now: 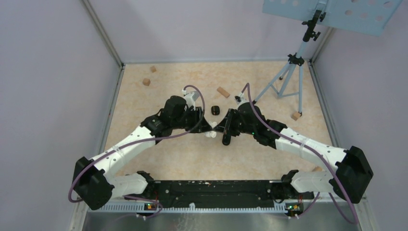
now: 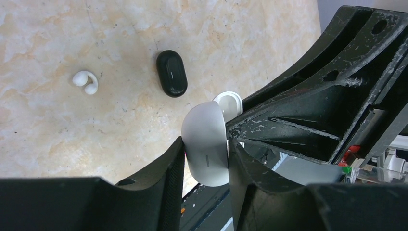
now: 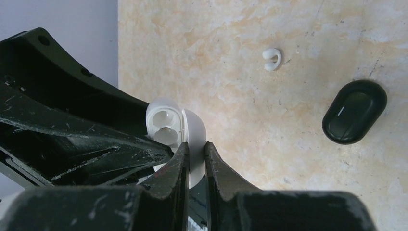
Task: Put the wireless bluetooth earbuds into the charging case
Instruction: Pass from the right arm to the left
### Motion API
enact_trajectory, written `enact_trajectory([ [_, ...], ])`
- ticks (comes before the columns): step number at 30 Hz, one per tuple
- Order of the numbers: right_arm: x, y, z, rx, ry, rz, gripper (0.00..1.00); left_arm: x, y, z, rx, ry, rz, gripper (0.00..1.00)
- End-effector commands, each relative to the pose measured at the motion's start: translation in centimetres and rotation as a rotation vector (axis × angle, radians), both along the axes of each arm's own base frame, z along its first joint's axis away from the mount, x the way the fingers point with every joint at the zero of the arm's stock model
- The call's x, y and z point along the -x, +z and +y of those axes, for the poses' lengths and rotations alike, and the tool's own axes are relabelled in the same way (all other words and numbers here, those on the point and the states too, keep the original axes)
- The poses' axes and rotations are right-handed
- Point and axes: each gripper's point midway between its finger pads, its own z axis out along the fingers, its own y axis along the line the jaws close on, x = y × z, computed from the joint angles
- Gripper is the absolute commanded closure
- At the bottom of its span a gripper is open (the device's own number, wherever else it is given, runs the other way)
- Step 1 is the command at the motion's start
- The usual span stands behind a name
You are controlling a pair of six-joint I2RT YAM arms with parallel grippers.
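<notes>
- white oval plastic charging case [image 3: 163, 115] is held up off the pale marbled table [image 1: 168, 159], over its middle, hinged open, between both arms
- right claw [image 3: 196, 147]: clamped together on the thin edge of one case half, with the wells facing its camera
- left claw [image 2: 205, 147]: fingers sit on both flanks of the other rounded case half and look clamped on it
- one small white C-shaped plastic earbud [image 2: 85, 82] lies loose on the table, near a closed glossy black oval case [image 2: 172, 73] but not touching it
- the black case lies just on the far side of the claws; no other buds are visible
- cannot tell whether either well already holds a bud; one looks darker
- handling, my guess: the bud is very light, hard, smooth and curved, so it is likely to skid or flip under a fingertip
- best hold is probably across the two rounded ends from above, with the claw only a little apart, leaving the hook free to drop into a well
- the case shell is slick and rounded, so a hard squeeze could make it pop out, and the hinge could fold shut
- both claws are busy with the case, so one must let go before any bud can be picked up
</notes>
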Motion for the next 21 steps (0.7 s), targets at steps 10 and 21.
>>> enact_trajectory([
  [10, 0.1, 2.1, 1.0, -0.053, 0.024, -0.042, 0.6, -0.7, 1.5, -0.7, 0.005, 0.002, -0.045, 0.8],
  [21, 0.7, 9.7, -1.8, -0.153, 0.084, -0.304, 0.17, 0.0, 3.4, -2.0, 0.061, -0.123, -0.032, 1.0],
])
